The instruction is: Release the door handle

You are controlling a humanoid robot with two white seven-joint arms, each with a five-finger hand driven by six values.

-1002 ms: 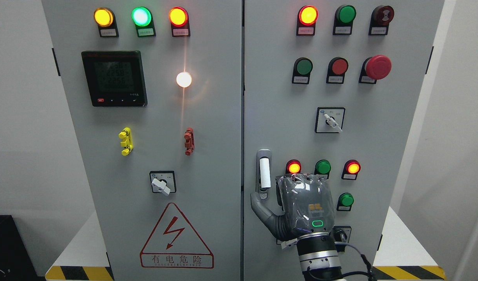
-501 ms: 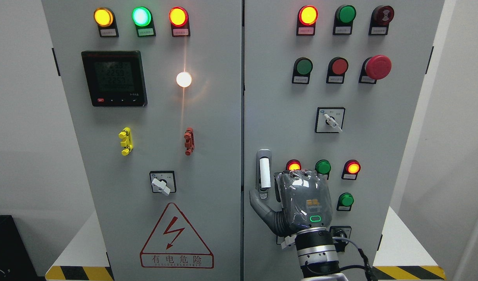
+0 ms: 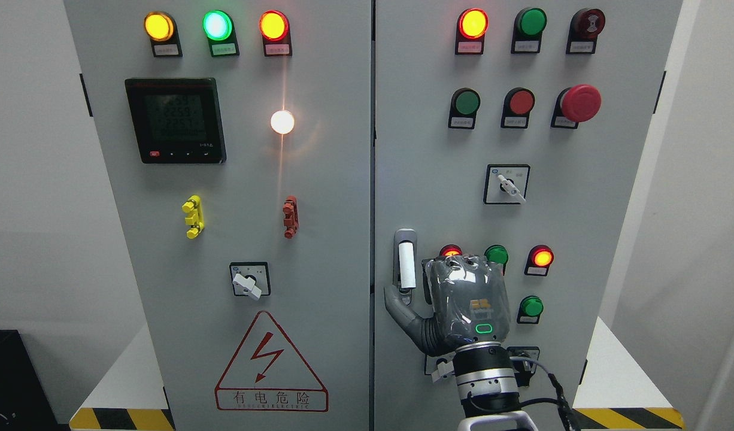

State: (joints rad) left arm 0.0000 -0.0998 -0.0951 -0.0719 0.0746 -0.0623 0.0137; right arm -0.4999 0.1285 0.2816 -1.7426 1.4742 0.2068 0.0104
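In the head view, the right hand (image 3: 457, 305) is hovering just right of the door handle (image 3: 406, 263), thumb reaching toward the handle's lower end, fingers relaxed and holding nothing. The handle is standing upright on the right cabinet door (image 3: 582, 179), near its left edge.

The scene is bright and evenly lit, with soft, diffuse light on the grey cabinet (image 3: 319, 197) and only faint shadows under its fittings. The white indicator lamp (image 3: 282, 121) is overexposed: it blooms into a warm halo and throws a thin vertical streak of flare up and down the left door. The lit yellow lamp (image 3: 158, 26), green lamp (image 3: 217, 25) and red lamps glow with washed-out centres. A glossy highlight sits on the back of the right hand (image 3: 466, 296). Focus is sharp throughout; the small label print and the meter display (image 3: 175, 120) remain illegible. The cabinet's sides splay outward toward the top from wide-angle perspective.
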